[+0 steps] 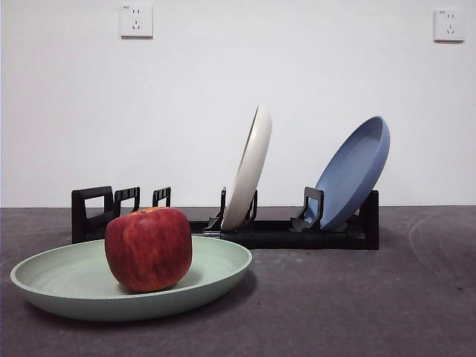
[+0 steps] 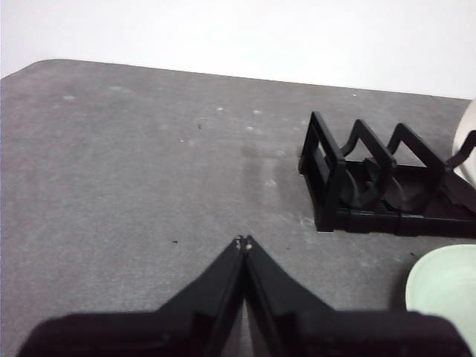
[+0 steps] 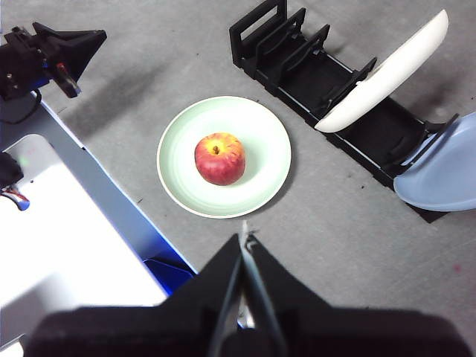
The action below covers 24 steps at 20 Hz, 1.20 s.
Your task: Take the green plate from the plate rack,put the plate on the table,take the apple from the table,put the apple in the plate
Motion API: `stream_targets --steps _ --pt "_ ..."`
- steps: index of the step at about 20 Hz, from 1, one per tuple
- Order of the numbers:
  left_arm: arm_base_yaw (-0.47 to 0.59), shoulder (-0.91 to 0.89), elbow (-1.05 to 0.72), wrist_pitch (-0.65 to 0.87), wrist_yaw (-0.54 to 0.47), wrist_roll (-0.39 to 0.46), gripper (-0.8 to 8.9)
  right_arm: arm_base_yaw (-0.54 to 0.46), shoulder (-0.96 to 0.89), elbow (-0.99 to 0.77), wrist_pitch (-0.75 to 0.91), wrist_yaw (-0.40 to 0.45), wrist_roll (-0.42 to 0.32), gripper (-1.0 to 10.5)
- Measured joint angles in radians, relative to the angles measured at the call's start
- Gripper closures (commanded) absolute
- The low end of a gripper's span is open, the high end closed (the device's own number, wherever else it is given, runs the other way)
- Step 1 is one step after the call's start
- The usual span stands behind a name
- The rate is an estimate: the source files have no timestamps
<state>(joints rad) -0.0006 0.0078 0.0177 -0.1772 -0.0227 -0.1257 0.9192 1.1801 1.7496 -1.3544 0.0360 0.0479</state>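
The apple [image 1: 149, 248] is seen resting upright at the middle of the green plate [image 1: 67, 286], which lies flat on the table [image 1: 357, 305] just in front of the left end of the plate rack [image 1: 297, 234]. The task appears, by this arrangement, to be complete. 2 other plates are left in the rack: a cream-white plate [image 1: 249, 169] propped near the middle and a blue plate [image 1: 355, 169] leaning at the right end, while the left slots stand vacant.

Neither arm is shown in the front view. The right gripper [image 3: 246, 239] is held high above the table, near the plate's edge, its jaws pressed together with nothing between them. The left gripper [image 2: 243, 242] is likewise clenched and empty, poised over bare table with the rack's handle end and a sliver of the green plate at the side of its view. The left arm's dark tip is also caught at a corner of the right wrist view.

Little risk is judged to remain. The apple is blocky and sits flat, so rolling seems unlikely unless the plate is knocked. A careless retreat by the left arm, which is nearer table level, could nudge the plate or the rack's end, and a jolted rack might tip the steeply leaning blue plate.
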Motion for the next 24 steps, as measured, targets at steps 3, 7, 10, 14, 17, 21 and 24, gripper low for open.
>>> stream_targets --steps 3,7,10,14,17,21,24 --pt "0.000 0.000 0.000 0.000 0.000 0.006 8.17 0.000 0.000 0.000 0.000 0.006 0.000 9.5" --pt "0.000 0.000 0.000 0.000 0.000 0.007 8.17 0.000 0.000 0.000 0.000 0.009 0.000 9.5" --pt "0.000 0.006 0.000 0.001 0.000 0.010 8.17 0.000 0.000 0.000 0.000 0.009 0.000 9.5" --pt "0.000 0.018 0.000 0.001 0.000 0.010 8.17 0.000 0.000 0.000 0.000 0.009 0.000 9.5" --pt "0.000 0.029 0.000 0.002 0.000 0.010 8.17 0.000 0.000 0.000 0.000 0.009 0.000 9.5" --pt "0.000 0.044 0.000 0.003 0.000 0.010 8.17 0.000 0.000 0.000 0.000 0.009 0.000 9.5" --pt "0.000 0.057 0.000 0.003 0.000 0.011 8.17 0.000 0.000 0.000 0.000 0.009 0.000 9.5"
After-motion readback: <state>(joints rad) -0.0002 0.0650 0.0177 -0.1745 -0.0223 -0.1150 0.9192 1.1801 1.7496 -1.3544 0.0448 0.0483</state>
